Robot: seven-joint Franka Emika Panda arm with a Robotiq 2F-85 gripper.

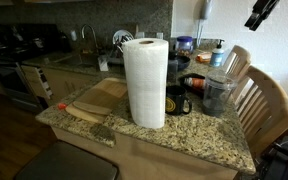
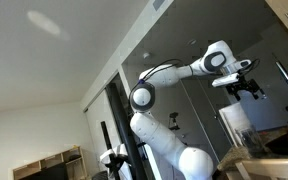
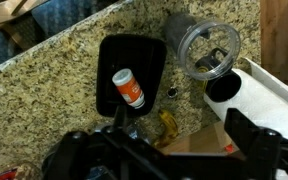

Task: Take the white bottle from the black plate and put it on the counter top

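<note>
On the speckled counter top point(image 3: 44, 90), wrist view, sits the black plate point(image 3: 149, 55) w/ the white bottle point(image 3: 128, 88) lying on it. Orange label, words too tiny to read. Right: clear jar point(image 3: 209, 48), paper towel roll point(image 3: 269, 95). Gripper point(image 3: 159, 155) hangs above, fingers apart, holding nothing.

Exterior views are dim and soft in detail; the paper towel roll point(image 1: 144, 80) is the brightest surface. A ceiling light patch point(image 2: 44, 22) glares. In the wrist view the counter point(image 3: 54, 90) is evenly lit, and the gripper point(image 3: 179, 140) is dark and blurred.
</note>
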